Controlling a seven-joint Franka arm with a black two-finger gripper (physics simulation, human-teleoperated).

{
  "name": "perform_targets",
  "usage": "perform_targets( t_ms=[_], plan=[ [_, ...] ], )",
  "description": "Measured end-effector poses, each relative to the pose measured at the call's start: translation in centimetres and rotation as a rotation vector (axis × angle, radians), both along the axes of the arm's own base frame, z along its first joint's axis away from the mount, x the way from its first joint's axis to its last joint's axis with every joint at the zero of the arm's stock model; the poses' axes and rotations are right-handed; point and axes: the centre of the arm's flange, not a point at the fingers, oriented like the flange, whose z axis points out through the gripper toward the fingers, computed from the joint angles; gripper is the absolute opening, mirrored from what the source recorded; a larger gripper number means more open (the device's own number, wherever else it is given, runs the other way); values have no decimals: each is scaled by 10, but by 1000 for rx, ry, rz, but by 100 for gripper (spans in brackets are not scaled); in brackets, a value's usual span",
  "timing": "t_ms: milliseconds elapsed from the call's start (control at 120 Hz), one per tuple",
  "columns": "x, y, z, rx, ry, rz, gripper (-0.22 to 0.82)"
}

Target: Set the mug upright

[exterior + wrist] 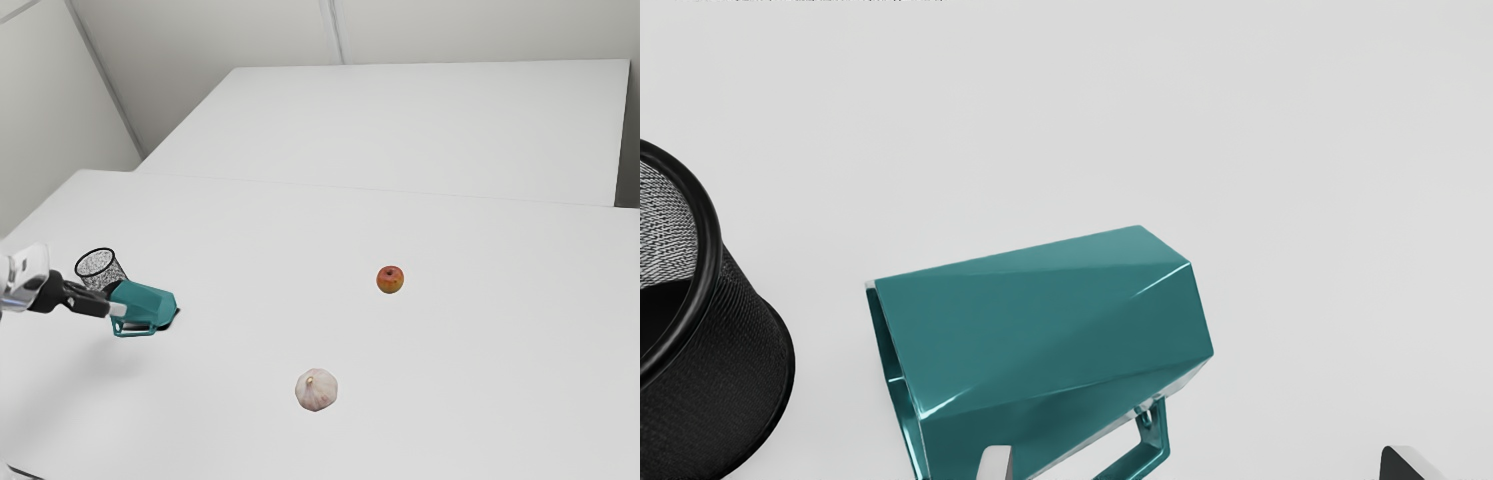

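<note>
Since the mug (1053,327) is lying on its side on the table (480,330), it's not upright, so there's a job to do here. Its open end faces the mesh pen holder (726,347), which stands close by, and the base points away from it. The handle (1153,447) sticks out sideways rather than straight up. My guess is that the flat, faceted sides are what keep it from rolling, with the handle maybe working as a bit of a prop too.

As for the gripper (1202,463), it's spread wide and not pinching anything. One fingertip shows in front of the mug's body and the other is out past the handle over bare table, so the handle sits partly in the gap. That spread makes sense to me if it wants room around the mug, though I can't tell whether the near finger is touching it.

The arm (25,278) reaches in low from the exterior view's left, fingers slanting toward the mug. Standing it up probably means a firm hold plus a tilt that brings the base down, and I'd watch out for clipping the pen holder. The garlic (316,390) and apple (390,280) are well apart from all that.
</note>
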Motion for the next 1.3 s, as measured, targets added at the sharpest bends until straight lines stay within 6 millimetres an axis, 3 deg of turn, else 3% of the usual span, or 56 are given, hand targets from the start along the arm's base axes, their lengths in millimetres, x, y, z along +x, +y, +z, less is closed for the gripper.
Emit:
perform_targets(
  t_ms=[300, 508, 1300],
  plan=[
    [10, 26, 0, 40, -54, -1, 60],
    [2, 40, -18, 28, -44, 15, 60],
    [18, 52, -47, -27, -52, 0, 60]
  ],
)
